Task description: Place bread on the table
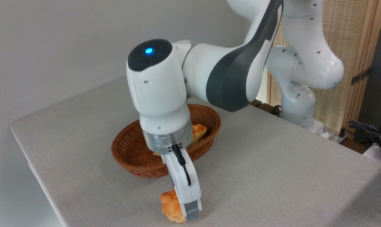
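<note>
Bread [172,209]: small golden-orange knotted bun low over the grey cloth at the front edge of the table [272,164], outside and just in front of the basket; whether it touches the cloth cannot be told.
Gripper [185,216]: pointing down, fingers opening at the bun, the near grey finger [192,213] covering its right side.
Basket [130,151]: oval brown wicker, behind the gripper, with a golden loaf [199,130] inside, mostly hidden by the arm.
Arm [165,94]: white and grey, bent low over the basket, blue light lit on top.
</note>
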{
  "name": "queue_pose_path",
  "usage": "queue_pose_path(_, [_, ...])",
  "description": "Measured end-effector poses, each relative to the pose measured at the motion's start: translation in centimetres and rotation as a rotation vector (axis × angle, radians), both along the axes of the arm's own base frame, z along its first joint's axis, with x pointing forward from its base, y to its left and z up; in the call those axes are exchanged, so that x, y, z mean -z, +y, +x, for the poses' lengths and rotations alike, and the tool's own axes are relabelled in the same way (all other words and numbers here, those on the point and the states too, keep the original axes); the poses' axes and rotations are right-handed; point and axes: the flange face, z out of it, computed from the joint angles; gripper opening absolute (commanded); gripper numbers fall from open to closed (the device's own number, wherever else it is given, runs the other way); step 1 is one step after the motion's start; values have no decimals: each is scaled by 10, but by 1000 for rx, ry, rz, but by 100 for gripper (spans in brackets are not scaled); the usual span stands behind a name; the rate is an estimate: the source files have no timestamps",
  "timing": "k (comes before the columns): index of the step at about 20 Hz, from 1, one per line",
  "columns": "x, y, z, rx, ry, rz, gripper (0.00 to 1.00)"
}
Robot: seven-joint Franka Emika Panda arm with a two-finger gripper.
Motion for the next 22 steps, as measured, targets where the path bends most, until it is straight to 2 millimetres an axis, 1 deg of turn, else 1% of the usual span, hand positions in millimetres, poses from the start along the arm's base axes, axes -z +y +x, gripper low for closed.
queue_pose_path(3, [-38,17,-1,-27,-67,9,100])
queue_pose_path(5, [-68,28,-10,-47,-90,2,100])
queue_pose_path(7, [-99,30,-22,-78,-83,-42,100])
queue_pose_path(9, [-128,24,-30,-173,-73,-94,100])
queue_pose_path(10, [-138,15,-31,-224,-71,-109,100])
queue_pose_path(11, [-146,0,-30,-277,-69,-116,100])
queue_pose_path(12, [-150,-19,-28,-318,-65,-119,100])
queue_pose_path(13, [-154,-42,-25,-349,-59,-123,100])
queue_pose_path(14, [-156,-59,-24,-363,-55,-125,100])
queue_pose_path(15, [-159,-75,-24,-369,-54,-127,100])
queue_pose_path(16, [-162,-86,-24,-372,-54,-128,100])
queue_pose_path(17, [-164,-94,-25,-371,-56,-127,100])
queue_pose_path(19, [-168,-101,-28,-352,-64,-87,100])
queue_pose_path(22, [-168,-118,-30,-305,-68,-18,100])
